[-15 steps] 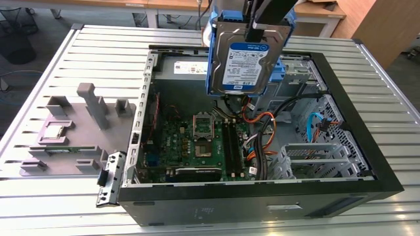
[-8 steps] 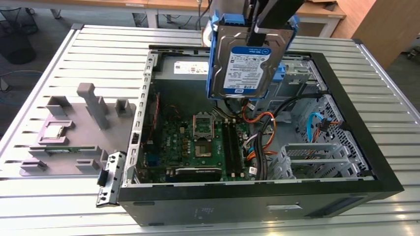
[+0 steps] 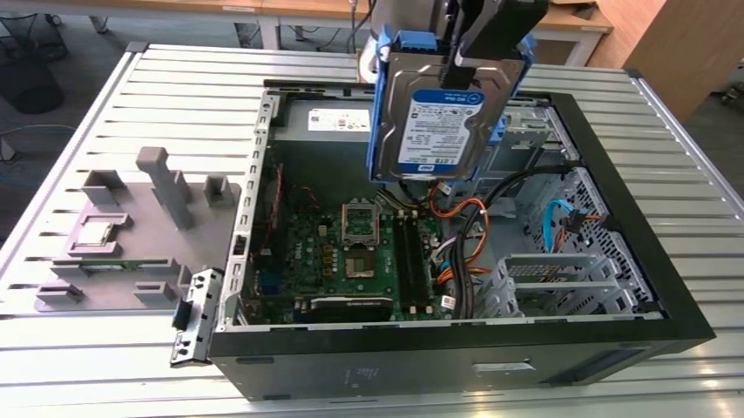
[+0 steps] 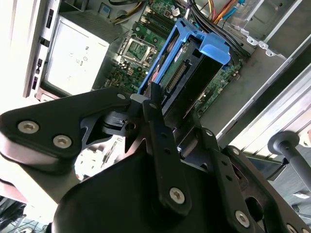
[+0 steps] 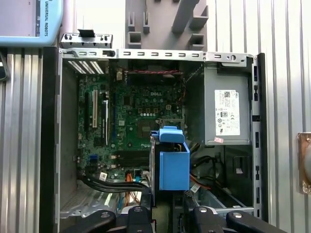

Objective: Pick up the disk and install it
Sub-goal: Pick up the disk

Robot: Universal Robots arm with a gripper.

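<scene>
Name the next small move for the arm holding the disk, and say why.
Probably a slow, straight descent with the disk upright. The gripper is shut on its top edge, and it hangs above the open computer case, over the motherboard, touching nothing inside.

The work surface is a table (image 3: pixel 139 87) with a top of parallel silver metal slats, evenly lit. Beyond its far edge stands a wooden desk (image 3: pixel 314 9) on white legs. A light wooden panel (image 3: pixel 680 48) occupies the exterior view's upper right. A black mesh bin (image 3: pixel 30 83) stands on the grey floor (image 3: pixel 87 43) at that view's left.
</scene>
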